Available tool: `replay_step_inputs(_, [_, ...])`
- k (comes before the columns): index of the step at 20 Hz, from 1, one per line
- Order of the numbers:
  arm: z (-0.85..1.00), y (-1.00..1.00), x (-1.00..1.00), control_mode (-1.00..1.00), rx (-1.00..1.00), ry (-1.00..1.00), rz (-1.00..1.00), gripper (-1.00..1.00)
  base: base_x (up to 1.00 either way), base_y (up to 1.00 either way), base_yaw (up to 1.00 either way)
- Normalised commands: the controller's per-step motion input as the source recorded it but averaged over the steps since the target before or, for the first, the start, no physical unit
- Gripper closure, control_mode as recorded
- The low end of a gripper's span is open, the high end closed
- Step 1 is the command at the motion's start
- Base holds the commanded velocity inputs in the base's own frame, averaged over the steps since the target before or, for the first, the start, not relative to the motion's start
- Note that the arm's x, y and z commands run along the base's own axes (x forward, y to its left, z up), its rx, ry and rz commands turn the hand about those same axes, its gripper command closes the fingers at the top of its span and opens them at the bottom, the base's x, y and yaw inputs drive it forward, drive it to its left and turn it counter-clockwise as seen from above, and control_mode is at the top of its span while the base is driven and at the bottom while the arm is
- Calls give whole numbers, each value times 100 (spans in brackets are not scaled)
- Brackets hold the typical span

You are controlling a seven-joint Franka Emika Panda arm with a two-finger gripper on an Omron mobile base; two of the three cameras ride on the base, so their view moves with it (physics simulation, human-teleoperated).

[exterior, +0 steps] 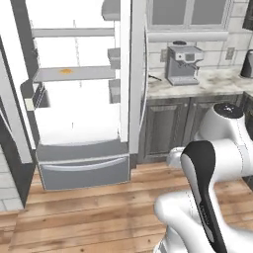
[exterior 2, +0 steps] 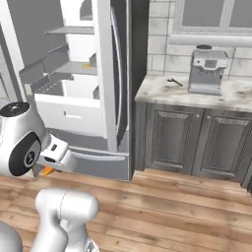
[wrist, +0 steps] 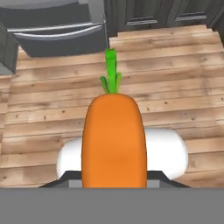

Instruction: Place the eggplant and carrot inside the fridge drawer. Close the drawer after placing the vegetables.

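Carrot (wrist: 113, 140) fills the near field of the hand view, one in count, orange body toward the camera and green stem pointing away over the wooden floor (wrist: 175, 87). The tool (exterior 2: 49, 170) is closed on the carrot; in the right base view an orange tip shows just below the white hand, low beside the fridge. One fridge drawer (exterior 2: 69, 114) stands pulled out, white, with a small recessed handle in its front panel. Below it sits one grey freezer front (exterior: 84, 170) with a curved bar. Farther right, one coffee machine (exterior: 184, 64) stands on the surface (exterior: 217, 81) above two dark cabinet doors (exterior 2: 197, 142).
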Motion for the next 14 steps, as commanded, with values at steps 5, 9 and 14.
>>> replay_step_inputs(5, [0, 0, 0, 100, 0, 0, 0, 100, 54, 100, 0])
replay_step_inputs(9, [0, 0, 0, 100, 0, 0, 0, 100, 69, 79, 0])
replay_step_inputs(14, [0, 0, 0, 100, 0, 0, 0, 100, 69, 53, 0])
